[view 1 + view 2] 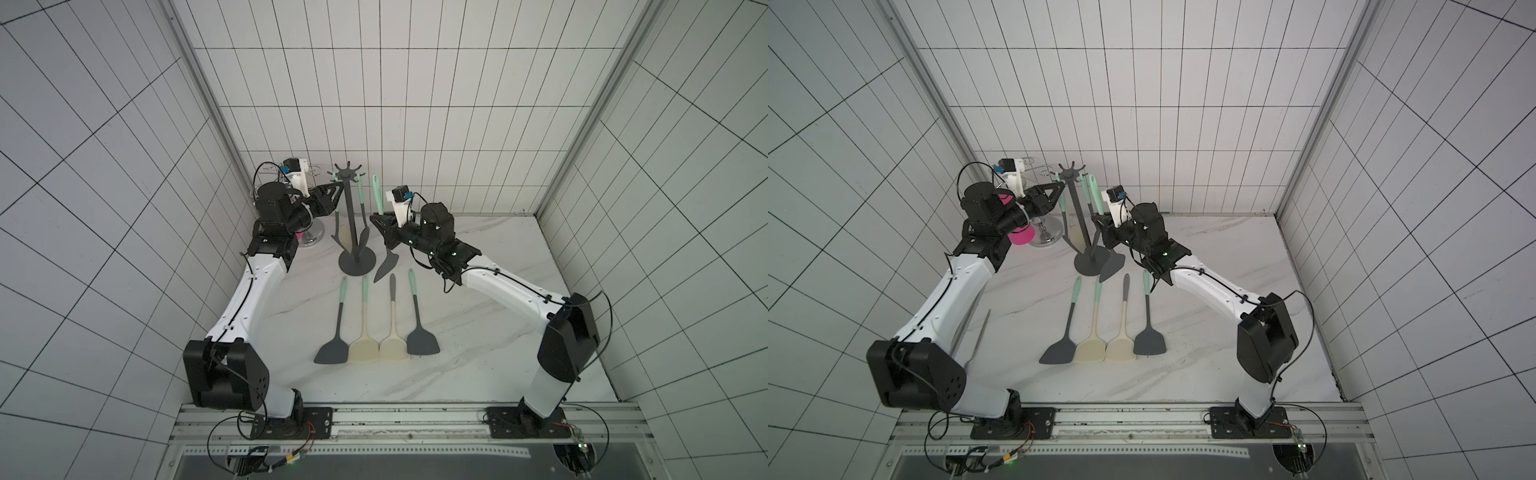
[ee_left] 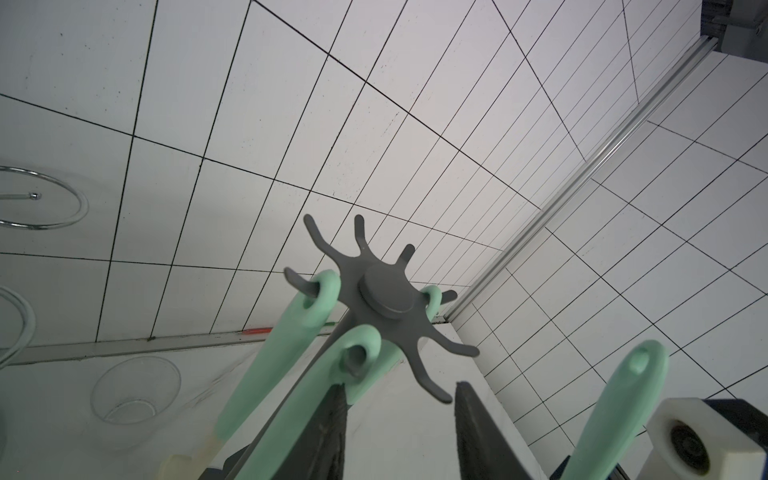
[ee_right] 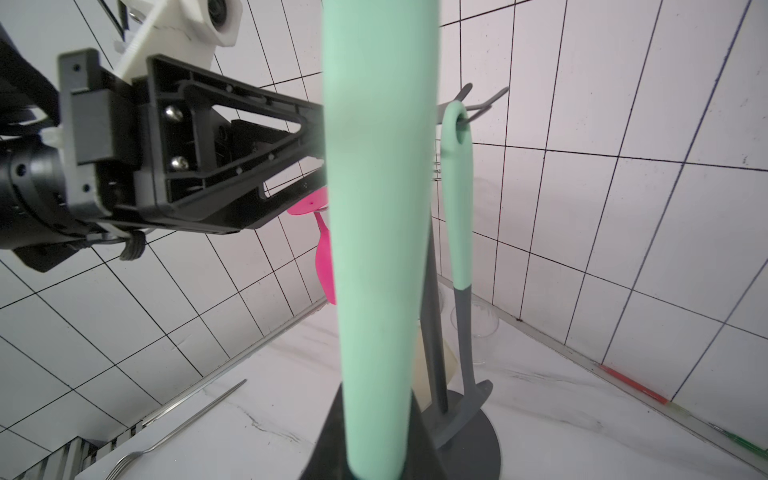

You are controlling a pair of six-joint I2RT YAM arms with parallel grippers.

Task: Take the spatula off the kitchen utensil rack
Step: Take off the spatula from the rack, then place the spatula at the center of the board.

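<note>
left pincer [image 2: 401,411]: raised at the rack's hook ring, on its left side. The fingers [image 2: 332,432] stand apart with 1 bare hook between them, gripping nothing. 1 fingertip sits just beside the loop of a hung handle.
holder [image 1: 312,237]: chrome, on the worktop behind the left arm, left of the rack.
glass [image 2: 137,390]: clear, on the worktop by the back wall.
rack [image 1: 357,266]: dark grey, upright on its round base, back middle of the worktop [image 1: 478,332].
hung spatulas [image 2: 286,353]: 3 mint handles sit on hooks in the left wrist view. In both top views 1 cream blade and 1 dark blade hang low beside the pole.
spatula [image 1: 386,266]: off the rack, just right of it. It is near upright, mint handle up, dark blade down beside the base. Cannot tell if the blade touches the worktop.
right pincer [image 1: 381,219]: closed on the spatula's handle, near the lower end of the mint part.
row [image 1: 365,351]: 4 more spatulas lie flat in front of the rack, handles toward it. Blades run dark, cream, cream, dark, close side by side.
</note>
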